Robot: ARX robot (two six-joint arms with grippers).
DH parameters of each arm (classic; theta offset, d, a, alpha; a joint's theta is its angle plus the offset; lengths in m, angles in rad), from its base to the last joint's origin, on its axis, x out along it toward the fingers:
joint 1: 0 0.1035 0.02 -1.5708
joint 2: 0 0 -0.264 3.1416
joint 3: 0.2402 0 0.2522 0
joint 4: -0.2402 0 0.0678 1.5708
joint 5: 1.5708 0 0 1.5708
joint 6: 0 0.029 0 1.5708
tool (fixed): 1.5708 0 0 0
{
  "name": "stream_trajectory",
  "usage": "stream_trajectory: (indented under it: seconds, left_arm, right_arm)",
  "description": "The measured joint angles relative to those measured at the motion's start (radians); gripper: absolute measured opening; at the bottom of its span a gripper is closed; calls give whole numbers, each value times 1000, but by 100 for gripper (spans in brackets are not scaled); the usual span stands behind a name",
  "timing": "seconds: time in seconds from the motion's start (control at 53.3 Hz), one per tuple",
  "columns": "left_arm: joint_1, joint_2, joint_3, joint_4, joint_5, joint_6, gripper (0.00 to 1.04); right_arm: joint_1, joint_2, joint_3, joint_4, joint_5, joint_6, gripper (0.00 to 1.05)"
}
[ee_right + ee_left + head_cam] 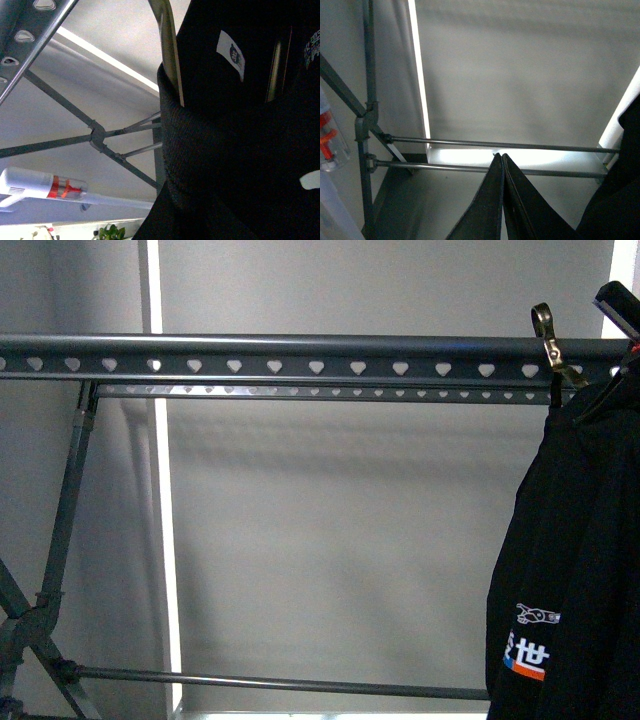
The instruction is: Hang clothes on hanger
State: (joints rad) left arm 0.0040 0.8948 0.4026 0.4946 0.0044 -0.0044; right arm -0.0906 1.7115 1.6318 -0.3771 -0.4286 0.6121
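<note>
The clothes (565, 570), a black T-shirt with a white and orange chest graphic, hang at the far right of the front view on a shiny curved hanger whose brass hook (545, 328) reaches the rack's top rail (300, 348), dark grey with heart-shaped holes. My right gripper (618, 306) is shut on the clothes just above the rail; in the right wrist view its fingers are hidden behind the black collar (200, 150). My left gripper (501, 159) is shut and empty, low down, pointing at the rack's lower bars (470, 144).
The rack's crossed legs (35, 610) stand at the left. A white and red stick vacuum (50, 187) and a plant (110, 232) lie beyond the rack. A bright vertical strip (160, 540) runs down the grey wall. A second pierced rail (330, 392) sits behind the first.
</note>
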Motion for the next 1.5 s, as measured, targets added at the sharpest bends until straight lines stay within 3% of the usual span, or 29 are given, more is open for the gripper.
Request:
stream_trajectory:
  seconds: [0.413,0.469,0.563,0.769,0.826,0.901,0.976,1.051,1.388,1.426,1.501]
  left_arm:
    - [-3,-196,-233,31,-5,2,4]
    - [-3,-219,-248,26,-5,2,4]
    - [-3,-259,-275,11,-5,2,4]
    - [-3,-355,-323,-39,-5,2,4]
    - [-3,-392,-335,-61,-5,2,4]
    - [-4,-423,-344,-82,-5,2,4]
    - [-4,-449,-352,-101,-5,2,4]
    - [-4,-491,-363,-131,-5,2,4]
    - [-4,-607,-385,-201,-5,3,4]
    - [-4,-623,-385,-219,-5,3,4]
    - [-4,-649,-385,-245,-5,3,4]
  right_arm:
    - [50,-67,-249,193,16,-2,6]
    - [58,-98,-298,235,54,-23,15]
    - [82,-178,-421,354,204,-121,31]
    - [138,-555,-811,710,460,-374,68]
    - [205,-797,-999,795,545,-498,82]
    - [322,-1043,-1147,754,684,-594,91]
    - [430,-1241,-1202,534,784,-604,82]
    - [430,-1431,-1274,326,756,-608,64]
    - [237,-1563,-1442,339,550,-608,4]
    - [166,-1575,-1460,339,462,-611,2]
    - [105,-1591,-1485,342,440,-611,2]
